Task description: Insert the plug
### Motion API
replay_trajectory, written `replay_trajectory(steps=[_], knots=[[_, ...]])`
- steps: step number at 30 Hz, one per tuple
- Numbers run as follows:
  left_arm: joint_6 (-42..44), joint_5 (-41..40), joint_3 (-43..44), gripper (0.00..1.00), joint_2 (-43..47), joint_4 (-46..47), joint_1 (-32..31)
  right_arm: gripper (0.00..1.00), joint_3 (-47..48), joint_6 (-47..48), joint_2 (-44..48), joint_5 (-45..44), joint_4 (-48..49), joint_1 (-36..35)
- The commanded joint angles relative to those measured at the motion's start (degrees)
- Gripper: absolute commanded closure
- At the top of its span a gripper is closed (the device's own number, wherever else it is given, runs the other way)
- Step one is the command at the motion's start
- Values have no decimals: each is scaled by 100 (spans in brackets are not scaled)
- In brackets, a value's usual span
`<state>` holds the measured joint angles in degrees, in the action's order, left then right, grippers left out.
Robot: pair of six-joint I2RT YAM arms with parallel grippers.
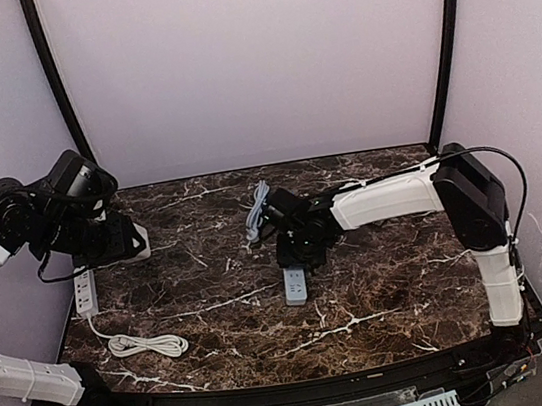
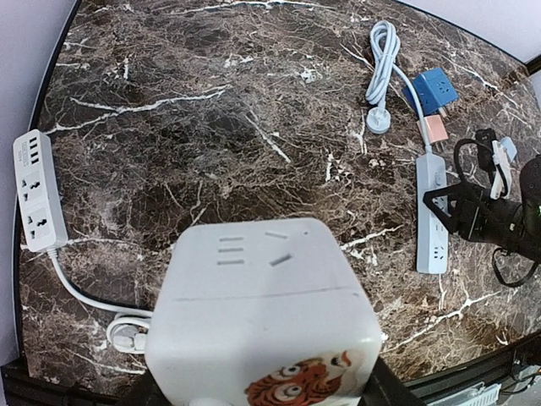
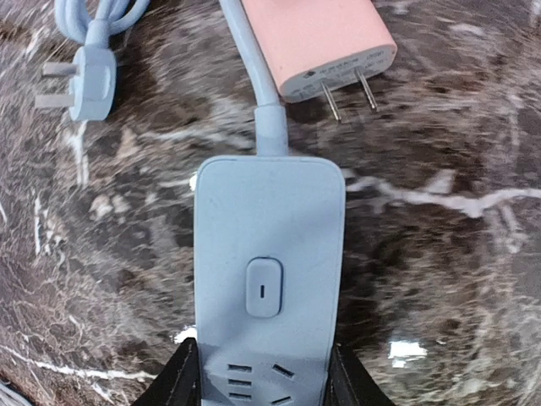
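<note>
Hugging the bench's (image 1: 384, 288) left edge lies a white power strip (image 1: 84, 290); left fingers (image 2: 382, 391) clamp a white cube socket (image 2: 258, 313) above its left side, then right fingers (image 3: 179, 376) pinch the blue power strip (image 3: 266, 254) by its sides; the pink charger (image 3: 317, 34) lies just ahead, apart from them.

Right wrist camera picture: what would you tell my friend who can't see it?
A blue power strip lies on a dark marble table, held at both sides by the right gripper. Beyond it lie a pink charger with two metal prongs and a blue plug on its cable.

Dark marble table (image 1: 384, 288), pale lilac walls (image 1: 252, 64)
</note>
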<state>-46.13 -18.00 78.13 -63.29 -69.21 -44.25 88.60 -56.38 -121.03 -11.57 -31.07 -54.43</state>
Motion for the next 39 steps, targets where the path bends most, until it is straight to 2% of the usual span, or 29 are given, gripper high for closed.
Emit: replay_trajectory(steps=[1, 8, 15, 20, 25, 35, 39], knots=[[-27, 90, 155, 99, -53, 139, 26, 80, -774, -677, 394, -108, -343, 429], [-35, 86, 46, 99, -68, 274, 26, 80, -736, -731, 414, 306, -210, 270], [36, 25, 40, 99, -37, 199, 22, 74, 601, -629, -537, 689, -601, -348], [73, -9, 88, 99, 23, -11, 24, 68, 1259, -644, -1090, 950, -830, -509], [179, 22, 125, 99, 84, -149, 27, 53, 1514, -668, -1267, 1115, -837, -576], [911, 404, 471, 99, -268, 13, 27, 2, 1474, -507, -761, 878, -1144, -563], [1263, 721, 798, 99, -634, 95, 22, 1, 1297, -312, -278, 728, -1184, -548]])
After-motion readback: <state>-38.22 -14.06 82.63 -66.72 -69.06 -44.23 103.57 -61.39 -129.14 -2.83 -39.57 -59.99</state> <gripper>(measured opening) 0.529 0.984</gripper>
